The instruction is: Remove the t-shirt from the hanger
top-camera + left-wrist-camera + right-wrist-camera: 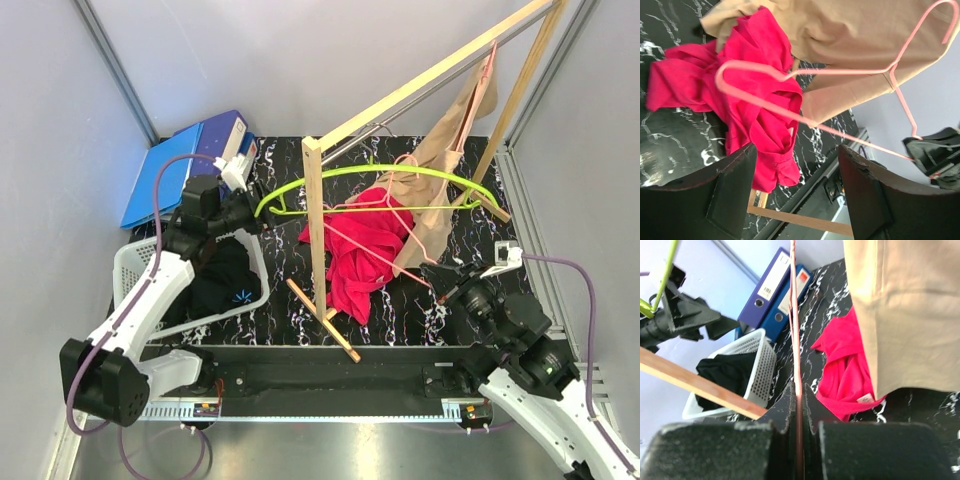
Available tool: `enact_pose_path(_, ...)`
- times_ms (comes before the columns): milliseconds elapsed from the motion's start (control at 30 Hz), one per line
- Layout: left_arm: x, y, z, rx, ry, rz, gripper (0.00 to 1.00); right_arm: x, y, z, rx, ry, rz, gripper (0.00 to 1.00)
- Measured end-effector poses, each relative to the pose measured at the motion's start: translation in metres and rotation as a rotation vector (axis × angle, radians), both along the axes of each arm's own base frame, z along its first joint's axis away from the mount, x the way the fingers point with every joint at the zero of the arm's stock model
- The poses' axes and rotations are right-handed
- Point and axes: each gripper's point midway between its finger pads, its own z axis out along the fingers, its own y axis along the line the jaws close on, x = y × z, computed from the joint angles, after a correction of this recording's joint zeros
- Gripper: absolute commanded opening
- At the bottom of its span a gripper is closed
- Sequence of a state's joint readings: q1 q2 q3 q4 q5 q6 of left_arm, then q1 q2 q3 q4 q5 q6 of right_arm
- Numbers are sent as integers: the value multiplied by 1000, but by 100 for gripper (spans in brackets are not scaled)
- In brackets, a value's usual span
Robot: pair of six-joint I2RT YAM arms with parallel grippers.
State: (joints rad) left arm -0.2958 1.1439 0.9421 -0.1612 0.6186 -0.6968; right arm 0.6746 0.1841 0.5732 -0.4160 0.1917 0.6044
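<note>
A red t-shirt (365, 250) lies crumpled on the black marbled table, with a thin pink wire hanger (385, 255) running across it. In the left wrist view the hanger's wire (850, 135) crosses the red cloth (755, 100); I cannot tell whether it is threaded through. My right gripper (452, 292) is shut on one end of the pink hanger (794, 315), the wire pinched between its jaws (799, 390). My left gripper (252, 212) is open and empty (797, 165), held above the table left of the shirt, beside the end of a green hanger (370, 175).
A beige garment (440, 170) hangs from the wooden rack's rail right behind the red shirt. The rack's post (315, 220) stands between the arms. A white basket (135, 260) with black cloth sits at left, blue binders (190, 160) behind it.
</note>
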Motion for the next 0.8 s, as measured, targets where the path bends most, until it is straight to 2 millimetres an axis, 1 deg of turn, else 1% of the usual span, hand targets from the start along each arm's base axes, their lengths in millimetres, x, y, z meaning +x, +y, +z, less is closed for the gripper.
enact_pose_path(200,-4,9,4,21,-21,31,69,1,-10,22,-67,-51,-33,0)
enact_pose_path(267,-3,13,3,30,-14,53,69,-2,-14,31,-83,-77,-33,0)
enact_pose_path(367,2,23,-3,43,22,105,66,-7,-19,47,-90,-126,-33,0)
enact_pose_path(433,2,28,-6,41,49,125,59,-12,-23,56,-87,-149,-29,0)
enact_pose_path(500,3,32,-6,35,65,147,54,-16,-26,61,-87,-155,-31,0)
enact_pose_path(567,0,37,-4,35,74,176,44,-18,-28,60,-93,-146,-32,0)
enact_pose_path(633,-6,47,5,31,61,227,34,-18,-30,55,-106,-127,-36,0)
enact_pose_path(733,-21,68,23,19,4,336,29,-18,-32,45,-129,-91,-44,0)
enact_pose_path(800,-36,80,38,3,-46,397,20,-17,-33,40,-142,-74,-52,0)
